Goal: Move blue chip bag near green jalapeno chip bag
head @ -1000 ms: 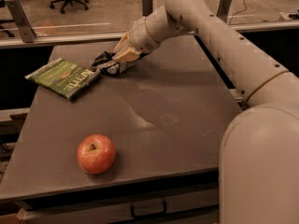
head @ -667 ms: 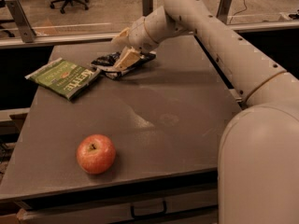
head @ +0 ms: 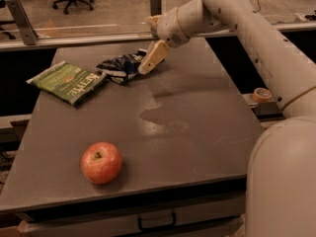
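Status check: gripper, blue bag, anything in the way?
Gripper open at far side of table, lower finger by blue chip bag. Bag down, against green jalapeno chip bag. Apple at front, not in the way.

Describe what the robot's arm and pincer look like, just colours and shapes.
The arm is a thick, smooth, off-white tube with rounded joints and a few small dark dots along its shell; no loose cables show. The pincer, above the far end of the table beside the blue chip bag, has a rounded pale wrist and two flat, tan, paddle-like fingers.
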Available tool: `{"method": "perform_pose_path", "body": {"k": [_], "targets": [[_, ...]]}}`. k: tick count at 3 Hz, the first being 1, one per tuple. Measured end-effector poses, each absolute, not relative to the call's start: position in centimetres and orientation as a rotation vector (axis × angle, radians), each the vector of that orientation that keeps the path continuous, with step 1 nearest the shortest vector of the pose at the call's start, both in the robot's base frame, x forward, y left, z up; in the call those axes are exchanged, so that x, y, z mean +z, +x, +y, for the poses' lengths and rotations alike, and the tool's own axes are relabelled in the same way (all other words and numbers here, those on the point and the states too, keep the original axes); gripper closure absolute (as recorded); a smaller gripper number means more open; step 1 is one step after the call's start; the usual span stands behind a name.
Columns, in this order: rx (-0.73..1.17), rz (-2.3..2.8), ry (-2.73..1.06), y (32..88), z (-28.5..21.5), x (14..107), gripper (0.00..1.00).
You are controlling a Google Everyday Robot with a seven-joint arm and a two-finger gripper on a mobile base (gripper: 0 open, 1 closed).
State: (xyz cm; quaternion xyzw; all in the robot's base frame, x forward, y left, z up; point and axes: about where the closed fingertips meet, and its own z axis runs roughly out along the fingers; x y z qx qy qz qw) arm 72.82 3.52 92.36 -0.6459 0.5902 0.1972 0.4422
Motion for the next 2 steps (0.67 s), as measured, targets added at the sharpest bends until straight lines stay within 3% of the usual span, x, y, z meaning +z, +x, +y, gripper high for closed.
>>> {"method": "perform_pose_path", "body": {"k": [2], "targets": [[0.382,1.601,-1.275,71.5,-11.4,102.3,0.00]]}}
